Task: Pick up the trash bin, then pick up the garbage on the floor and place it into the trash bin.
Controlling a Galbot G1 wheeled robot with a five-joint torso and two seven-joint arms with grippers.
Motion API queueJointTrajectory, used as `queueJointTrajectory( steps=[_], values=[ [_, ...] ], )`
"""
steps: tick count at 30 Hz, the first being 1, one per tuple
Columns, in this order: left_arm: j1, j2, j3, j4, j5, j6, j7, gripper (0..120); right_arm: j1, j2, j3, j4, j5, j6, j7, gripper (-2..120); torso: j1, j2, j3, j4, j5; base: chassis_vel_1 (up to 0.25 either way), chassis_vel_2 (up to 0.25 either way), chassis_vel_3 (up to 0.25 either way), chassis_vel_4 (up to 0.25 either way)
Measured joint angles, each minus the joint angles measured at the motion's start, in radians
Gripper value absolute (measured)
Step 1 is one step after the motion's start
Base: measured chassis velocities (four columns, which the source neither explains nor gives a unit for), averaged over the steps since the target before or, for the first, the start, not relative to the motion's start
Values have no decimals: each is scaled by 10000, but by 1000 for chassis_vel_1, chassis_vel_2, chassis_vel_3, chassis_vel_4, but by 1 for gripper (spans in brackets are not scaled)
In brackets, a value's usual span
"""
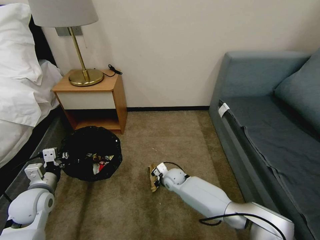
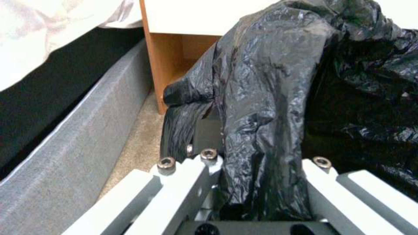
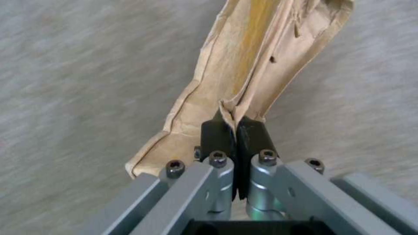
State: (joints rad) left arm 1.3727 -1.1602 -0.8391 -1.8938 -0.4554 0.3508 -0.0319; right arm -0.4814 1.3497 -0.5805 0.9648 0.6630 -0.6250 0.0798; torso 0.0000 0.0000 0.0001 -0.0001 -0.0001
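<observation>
Brown paper bag [image 3: 257,62], crumpled and light, sits pinched between my right pincer's [image 3: 235,130] closed pads at a folded edge just above the carpet [image 1: 166,133]; I judge it soft and tear-prone. My left pincer [image 2: 261,156] clamps the trash bin's [image 1: 91,156] bag-draped rim beside the nightstand [image 1: 96,96]. Open carpet lies between them; the sofa [image 1: 266,116] bounds my right.

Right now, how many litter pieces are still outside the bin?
1: the brown paper bag, pinched between the right gripper fingers over the carpet. Several wrappers already lie inside the trash bin, whose rim the left gripper holds. More may be hidden.
</observation>
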Motion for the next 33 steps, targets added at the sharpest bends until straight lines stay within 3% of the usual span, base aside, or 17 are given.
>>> queueJointTrajectory(
  steps=[11, 21, 33],
  values=[
    [-77, 57, 57, 94, 4, -5, 16, 4, 590, -71, 1339, -914, -1503, 647, -758, 0, 0, 0, 0, 0, 0, 0, 0, 0, 0],
    [-166, 97, 11, 181, -2, -12, 21, 4, 1199, -130, 2124, -416, -1158, 691, -859, 0, 0, -1, 0, 0, 1, 0, 0, 0, 0],
    [-82, 83, -19, 2, -61, 12, 18, 4, 2642, -127, 1967, 969, -380, 656, -690, 0, 0, 0, 0, 1, 0, 0, 0, 0, 0]
  ],
)
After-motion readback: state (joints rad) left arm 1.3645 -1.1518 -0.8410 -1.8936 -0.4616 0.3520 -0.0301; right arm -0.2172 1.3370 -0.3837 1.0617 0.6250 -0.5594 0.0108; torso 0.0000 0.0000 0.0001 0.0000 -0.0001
